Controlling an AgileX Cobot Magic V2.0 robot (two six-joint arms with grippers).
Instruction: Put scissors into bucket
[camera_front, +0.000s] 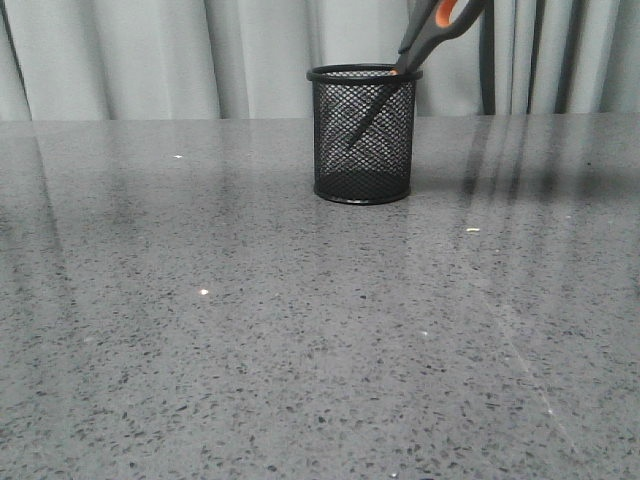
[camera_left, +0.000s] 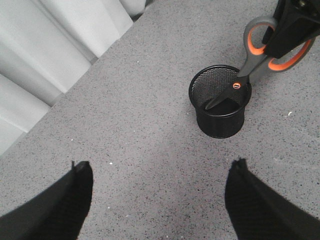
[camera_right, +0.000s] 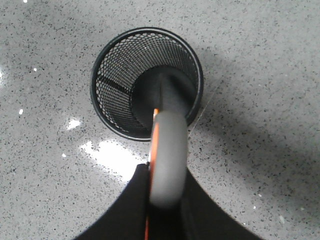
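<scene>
- Where the front view looks over the grey speckled table (camera_front: 300, 340), the bucket (camera_front: 363, 135) stands upright on its base toward the far side, in front of pale curtains (camera_front: 200, 55).
- The scissors (camera_front: 425, 40) are tilted, blades down inside the bucket and visible through the mesh, handles rising up and to the robot's right past the rim.
- In the left wrist view, the scissors (camera_left: 260, 55) cross the rim of the bucket (camera_left: 220, 102) near the pivot; the blade tips hang within the opening, and whether they touch the floor of the bucket cannot be told.
- The right gripper (camera_left: 292, 27) is clamped on the handle loops, its dark body covering part of the orange lining.
- In the right wrist view, the right gripper (camera_right: 162, 200) grips the grey handle of the scissors (camera_right: 167, 160) on both sides, above and to one side of the mouth of the bucket (camera_right: 120, 85).
- The left gripper (camera_left: 160, 197) is spread wide with nothing between its fingers (camera_left: 65, 205), above bare table well apart from the bucket.
</scene>
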